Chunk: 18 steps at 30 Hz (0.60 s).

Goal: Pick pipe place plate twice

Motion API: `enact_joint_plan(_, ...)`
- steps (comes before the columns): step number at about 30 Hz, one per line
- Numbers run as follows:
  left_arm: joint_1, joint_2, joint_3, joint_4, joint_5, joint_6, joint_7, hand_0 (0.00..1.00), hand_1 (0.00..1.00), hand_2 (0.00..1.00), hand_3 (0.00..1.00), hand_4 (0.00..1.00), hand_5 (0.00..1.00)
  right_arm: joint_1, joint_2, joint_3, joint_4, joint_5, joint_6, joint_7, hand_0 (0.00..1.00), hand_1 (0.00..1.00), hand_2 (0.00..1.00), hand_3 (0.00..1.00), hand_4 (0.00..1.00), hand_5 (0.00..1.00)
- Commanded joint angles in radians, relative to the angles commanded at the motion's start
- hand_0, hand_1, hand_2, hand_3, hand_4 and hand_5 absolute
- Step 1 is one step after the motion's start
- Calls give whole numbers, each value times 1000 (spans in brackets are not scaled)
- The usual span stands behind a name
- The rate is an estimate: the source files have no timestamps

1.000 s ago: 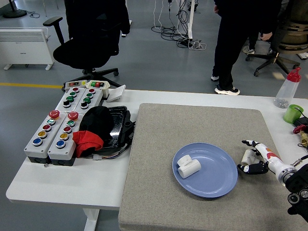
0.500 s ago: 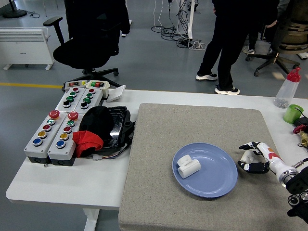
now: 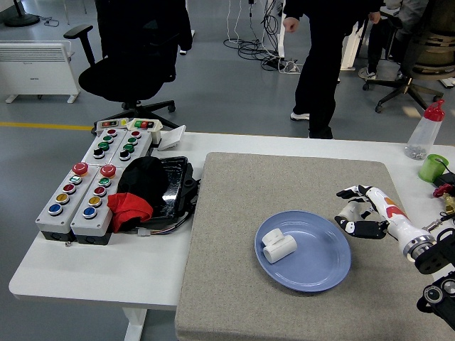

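Writing: none can be read; the button boxes are too small to show any lettering.
Plate [image 3: 320, 266]: one, blue, on the grey mat [image 3: 284, 185] that covers the right part of the white counter [image 3: 92, 273].
Pipe in plate [image 3: 279, 245]: one white fitting, lying in the left part of the plate.
Second pipe [image 3: 353, 212]: one white piece, held up off the mat just beside the plate's right rim; mostly hidden by the hand.
Right hand [image 3: 361, 210]: comes in from the lower right, white with black tips and a red patch.
Fingers [image 3: 348, 192]: curled round the second pipe, gripping it from both sides.
Left hand: out of view.
Button boxes [image 3: 92, 185]: four grey ones, two in front and two behind them, at the counter's left, with red, green, yellow, blue and white buttons; a smaller unit at their far end.
Black tray [image 3: 174, 186]: one, just right of the boxes, with a black cloth [image 3: 142, 176] and a red cloth [image 3: 129, 208] heaped on it.
Bottle [image 3: 426, 131]: one, clear with a red cap, at the far right edge.
Green cup [image 3: 432, 168]: one, near the bottle.
People: one in dark clothes stands beyond the counter's far side, hands away from the counter; another shows partly at the top right.
Chairs: one black office chair [image 3: 135, 57] at the top left, another at the top right.
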Motion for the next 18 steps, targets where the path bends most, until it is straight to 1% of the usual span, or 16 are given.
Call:
enact_joint_plan(2, -1, 1, 4, 0, -6, 1, -1, 664, 637, 659, 602, 461, 998, -10, -7, -26, 49, -6, 12, -19, 301, 440, 545, 648, 571, 161)
enact_joint_plan(4, -2, 1, 5, 1, -9, 3, -3, 664, 637, 659, 602, 461, 998, -16, -11, -45, 80, -10, 17, -29, 301, 440, 545, 648, 571, 161)
enact_joint_plan(6, -3, 1, 6, 2, -11, 4, -5, 664, 637, 659, 602, 461, 998, -22, -14, -59, 102, -15, 23, -40, 301, 440, 545, 648, 571, 161)
enact_joint_plan(7, -4, 1, 7, 2, -12, 4, -6, 664, 636, 658, 605, 461, 998, -25, -16, -67, 112, -19, 27, -48, 323, 463, 555, 659, 580, 171)
enact_joint_plan(8, -4, 2, 7, 3, -13, 5, -7, 664, 636, 658, 605, 461, 998, -29, -18, -80, 125, -24, 34, -61, 323, 463, 555, 659, 580, 171)
enact_joint_plan(12, -7, 2, 5, 4, -13, 6, -8, 664, 636, 658, 605, 461, 998, -40, -21, -113, 145, -44, 41, -91, 323, 463, 555, 659, 580, 171)
enact_joint_plan(13, -8, 2, 5, 4, -14, 6, -9, 664, 637, 658, 604, 461, 998, -42, -21, -122, 146, -49, 43, -100, 639, 697, 790, 845, 706, 284)
enact_joint_plan(16, -10, 2, 4, 4, -11, 5, -9, 664, 637, 658, 604, 461, 998, -45, -16, -140, 141, -59, 60, -136, 639, 697, 790, 845, 706, 284)
enact_joint_plan(18, -10, 2, 4, 4, -10, 4, -8, 664, 637, 658, 604, 461, 998, -46, -11, -141, 133, -59, 68, -137, 639, 697, 790, 845, 706, 284)
